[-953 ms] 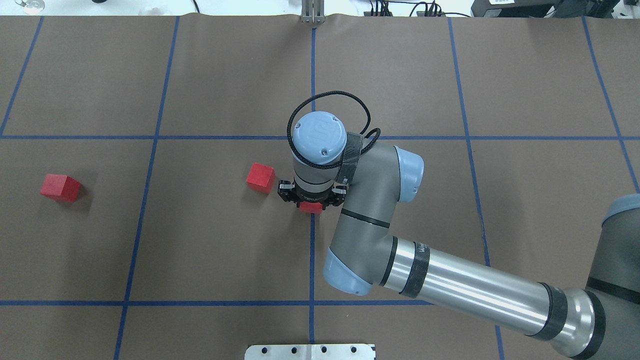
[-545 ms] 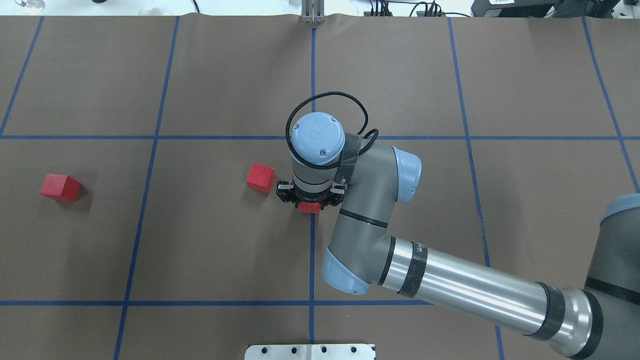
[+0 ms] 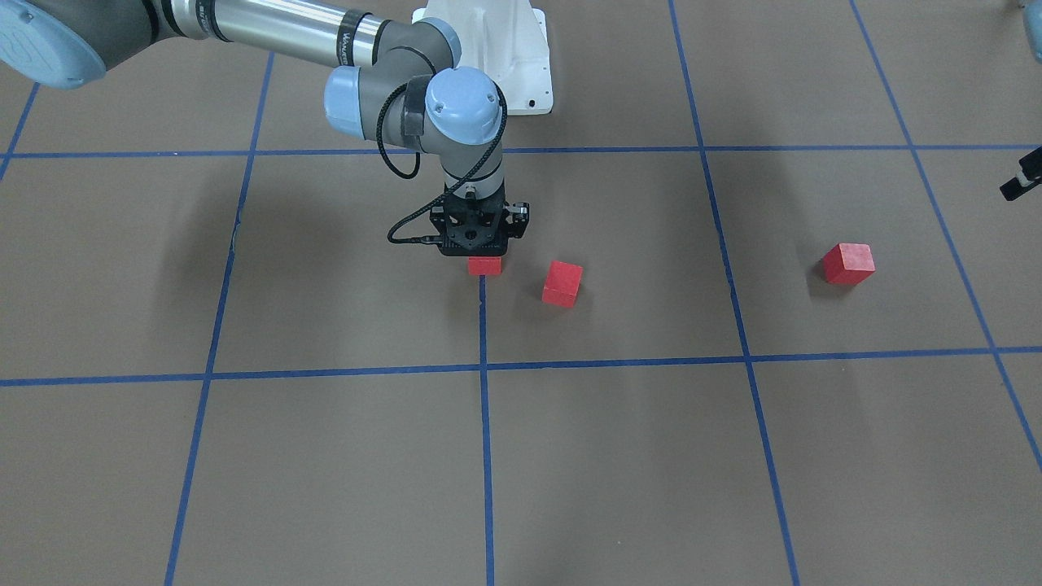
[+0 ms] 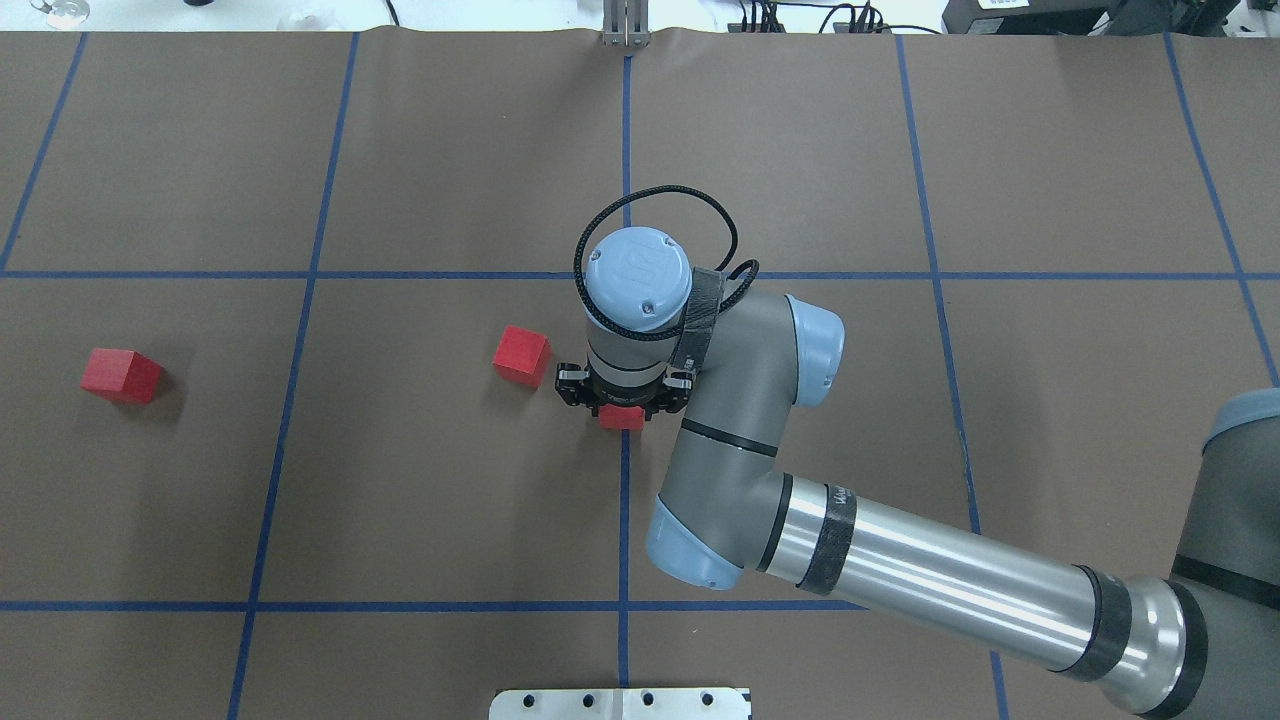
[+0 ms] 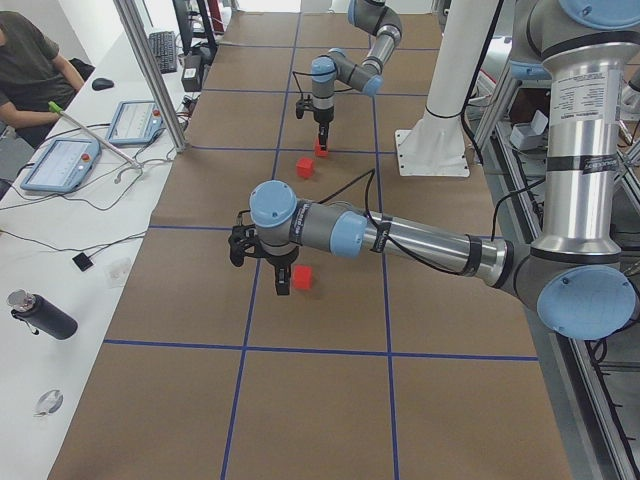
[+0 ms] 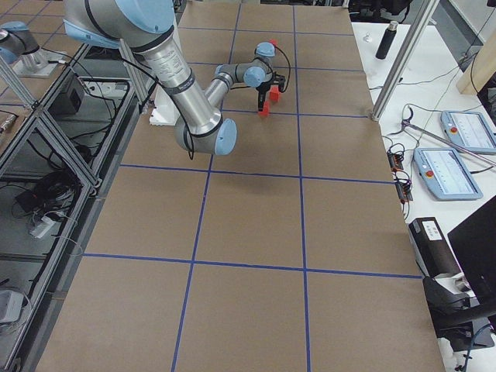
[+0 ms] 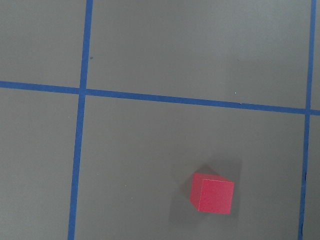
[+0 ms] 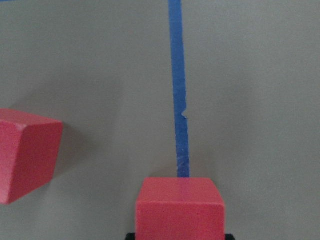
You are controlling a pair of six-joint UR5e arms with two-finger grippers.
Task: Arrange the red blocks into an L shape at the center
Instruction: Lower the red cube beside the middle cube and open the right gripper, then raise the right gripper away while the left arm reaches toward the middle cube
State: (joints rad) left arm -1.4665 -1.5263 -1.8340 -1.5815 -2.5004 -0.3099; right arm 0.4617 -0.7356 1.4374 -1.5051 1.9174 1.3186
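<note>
Looks barely a third done: right gripper point(image 4: 622, 405) opening to release first red block point(image 4: 621, 419) at the blue tape line point(image 4: 624, 480) in the center point(image 4: 590, 450), second red block point(image 4: 521, 355) near but apart, third red block point(image 4: 121, 375) way off by left gripper point(image 5: 284, 285) (can't tell if open or closed).

Right end effector point(image 4: 622, 406), red block point(image 4: 621, 419): holding still, jaws opening.
</note>
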